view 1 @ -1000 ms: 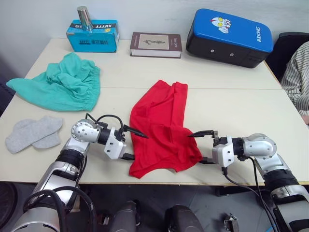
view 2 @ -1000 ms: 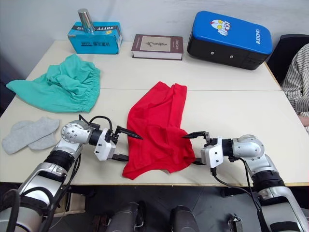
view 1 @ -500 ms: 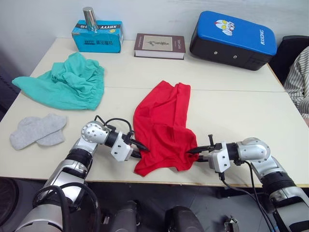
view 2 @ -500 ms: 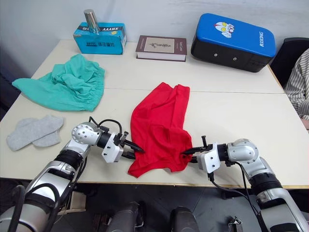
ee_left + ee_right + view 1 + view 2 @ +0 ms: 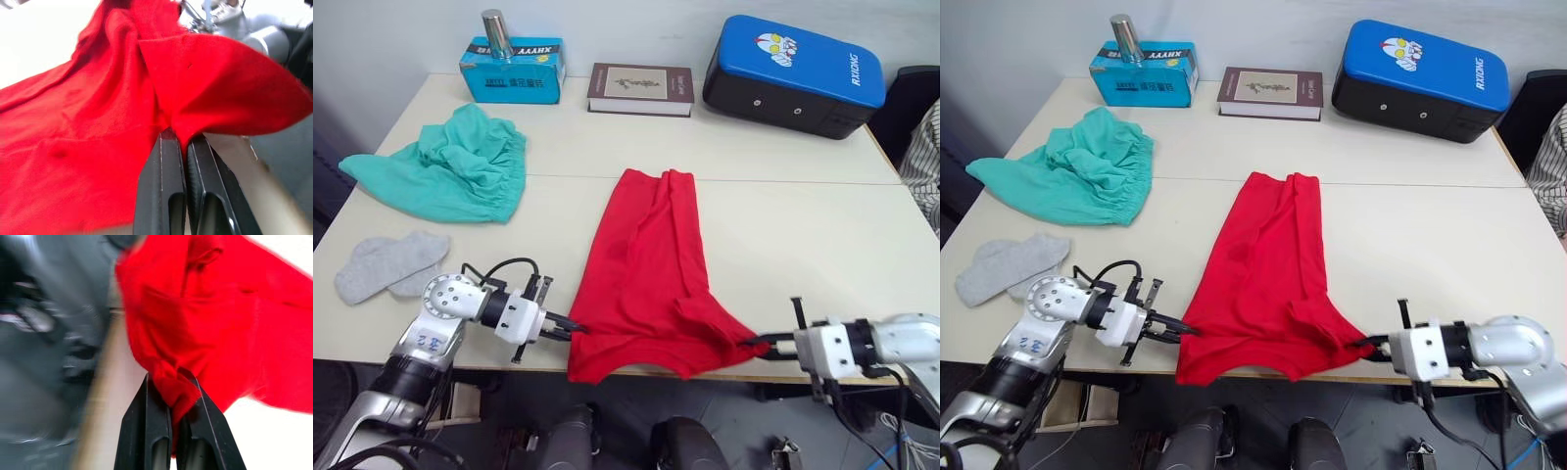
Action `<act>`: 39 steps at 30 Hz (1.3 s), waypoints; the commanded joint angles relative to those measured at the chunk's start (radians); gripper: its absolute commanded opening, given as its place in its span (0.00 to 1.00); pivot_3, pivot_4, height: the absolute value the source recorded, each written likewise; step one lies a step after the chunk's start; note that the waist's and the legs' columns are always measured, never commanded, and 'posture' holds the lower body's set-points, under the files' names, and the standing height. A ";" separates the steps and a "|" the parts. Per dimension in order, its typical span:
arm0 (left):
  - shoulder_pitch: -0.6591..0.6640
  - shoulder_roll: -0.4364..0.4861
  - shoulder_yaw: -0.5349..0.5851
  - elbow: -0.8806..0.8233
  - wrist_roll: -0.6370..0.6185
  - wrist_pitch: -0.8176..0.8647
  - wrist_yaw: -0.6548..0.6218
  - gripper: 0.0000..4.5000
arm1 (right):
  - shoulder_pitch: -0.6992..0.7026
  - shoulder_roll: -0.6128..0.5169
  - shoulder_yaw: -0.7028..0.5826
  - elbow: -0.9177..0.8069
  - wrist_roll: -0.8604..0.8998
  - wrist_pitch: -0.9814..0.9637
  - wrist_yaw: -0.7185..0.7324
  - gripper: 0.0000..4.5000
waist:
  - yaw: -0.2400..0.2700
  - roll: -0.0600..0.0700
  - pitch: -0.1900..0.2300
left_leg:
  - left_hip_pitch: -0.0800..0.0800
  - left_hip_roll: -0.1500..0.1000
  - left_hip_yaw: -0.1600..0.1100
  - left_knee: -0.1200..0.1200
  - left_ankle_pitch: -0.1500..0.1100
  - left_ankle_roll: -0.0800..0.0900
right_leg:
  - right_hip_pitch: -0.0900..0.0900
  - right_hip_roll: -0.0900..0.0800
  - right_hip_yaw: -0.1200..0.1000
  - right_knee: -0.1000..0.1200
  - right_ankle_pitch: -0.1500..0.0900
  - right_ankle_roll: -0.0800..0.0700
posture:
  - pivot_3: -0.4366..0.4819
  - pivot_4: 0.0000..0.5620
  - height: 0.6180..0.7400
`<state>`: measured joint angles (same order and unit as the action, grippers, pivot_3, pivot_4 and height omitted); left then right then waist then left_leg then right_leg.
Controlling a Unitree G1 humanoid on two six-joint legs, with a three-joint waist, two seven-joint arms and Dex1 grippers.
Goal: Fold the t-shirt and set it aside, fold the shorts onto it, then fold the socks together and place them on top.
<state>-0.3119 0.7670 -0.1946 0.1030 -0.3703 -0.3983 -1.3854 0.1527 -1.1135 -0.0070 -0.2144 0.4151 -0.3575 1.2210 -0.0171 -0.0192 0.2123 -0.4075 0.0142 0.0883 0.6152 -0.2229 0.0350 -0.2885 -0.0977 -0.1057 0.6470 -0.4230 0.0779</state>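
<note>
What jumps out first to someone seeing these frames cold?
The bright red short-sleeved cloth t-shirt stretched across the near middle of the pale table, its lower edge hanging over the front edge. The left pincer and right pincer are each shut on a bottom corner. Next, the crumpled teal-green fabric shorts at far left, with the light grey ankle socks nearer.
</note>
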 commanded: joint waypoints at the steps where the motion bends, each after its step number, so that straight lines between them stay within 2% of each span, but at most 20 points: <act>1: 0.065 0.043 0.040 -0.156 -0.054 0.127 0.029 0.00 | 0.125 -0.053 -0.096 -0.143 0.059 0.131 0.014 0.00 | 0.006 0.000 0.000 | -0.001 0.000 0.000 0.000 0.001 0.001 | 0.001 0.000 0.001 -0.002 0.000 -0.001 | 0.48 0.27 1.00; 6: 0.136 0.087 0.033 -0.306 -0.094 0.256 0.009 0.00 | 0.264 -0.095 -0.172 -0.287 0.089 0.298 0.044 0.00 | 0.016 0.001 0.000 | -0.001 0.000 0.001 -0.002 -0.002 -0.003 | -0.001 0.000 0.003 -0.004 0.000 -0.001 | 0.48 0.27 1.00; 11: 0.180 0.124 0.037 -0.351 -0.098 0.337 -0.021 0.00 | 0.363 -0.106 -0.254 -0.361 0.098 0.413 0.093 0.00 | 0.019 0.003 0.001 | -0.002 0.000 0.001 -0.004 -0.001 0.000 | -0.001 0.000 0.002 -0.008 -0.001 -0.001 | 0.48 0.27 1.00; 15: 0.132 0.128 0.084 -0.351 -0.190 0.507 0.007 0.00 | 0.303 -0.064 -0.300 -0.374 0.182 0.505 0.054 0.00 | 0.020 0.002 0.001 | -0.003 0.000 0.001 -0.004 -0.001 0.000 | -0.001 0.001 0.001 -0.009 -0.001 -0.001 | 0.48 0.27 1.00; 20: -0.096 0.057 0.120 -0.183 -0.243 0.694 0.067 0.00 | -0.016 -0.049 -0.269 -0.211 0.243 0.631 -0.001 0.00 | 0.019 0.003 0.002 | -0.003 0.000 0.001 -0.003 0.002 0.002 | -0.001 0.001 0.002 -0.008 0.001 0.000 | 0.48 0.27 1.00; 23: -0.314 -0.034 0.111 0.006 -0.220 0.820 0.146 0.00 | -0.287 0.012 -0.172 -0.020 0.195 0.662 -0.026 0.00 | 0.018 0.003 0.003 | -0.002 0.000 0.001 -0.003 0.001 -0.002 | -0.001 0.001 0.002 -0.008 0.003 0.000 | 0.48 0.27 1.00; 25: -0.418 -0.093 0.107 0.134 -0.175 0.810 0.170 0.00 | -0.433 0.067 -0.114 0.104 0.129 0.653 -0.049 0.00 | 0.018 0.002 0.003 | -0.005 0.000 0.001 -0.003 0.004 0.002 | -0.004 0.001 0.002 -0.008 0.003 0.001 | 0.48 0.27 1.00; 27: -0.520 -0.158 0.107 0.289 -0.125 0.784 0.207 0.00 | -0.560 0.132 -0.069 0.233 0.079 0.640 -0.068 0.00 | 0.018 0.001 0.003 | -0.007 -0.001 0.002 -0.002 0.007 -0.004 | -0.005 0.001 0.002 -0.008 0.003 0.001 | 0.48 0.27 1.00; 31: -0.695 -0.268 0.131 0.634 -0.036 0.700 0.279 0.00 | -0.766 0.253 0.023 0.518 -0.079 0.565 -0.125 0.00 | 0.016 0.001 0.003 | -0.018 -0.003 0.003 0.001 0.008 -0.004 | -0.020 0.001 0.000 0.008 0.008 0.009 | 0.48 0.27 1.00; 34: -0.780 -0.331 0.144 0.852 0.024 0.599 0.325 0.00 | -0.867 0.340 0.063 0.697 -0.146 0.531 -0.149 0.00 | 0.013 0.000 0.003 | -0.019 -0.003 0.003 0.000 0.007 -0.004 | -0.022 0.001 -0.002 0.007 0.008 0.010 | 0.48 0.27 1.00; 39: -0.830 -0.378 0.156 1.035 0.102 0.503 0.343 0.00 | -0.950 0.416 0.067 0.864 -0.215 0.457 -0.185 0.00 | 0.014 0.000 0.003 | -0.029 -0.004 0.003 0.004 0.007 -0.004 | -0.034 0.000 -0.003 0.013 0.008 0.010 | 0.48 0.27 1.00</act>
<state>-1.1196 0.3932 -0.0574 1.1056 -0.2912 0.1499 -1.0467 -0.7732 -0.6964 0.0829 0.6146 0.2171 0.1365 1.0551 -0.0036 -0.0194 0.2157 -0.4413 0.0110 0.0908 0.6218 -0.2162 0.0308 -0.3257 -0.0973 -0.1086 0.6611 -0.4147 0.0875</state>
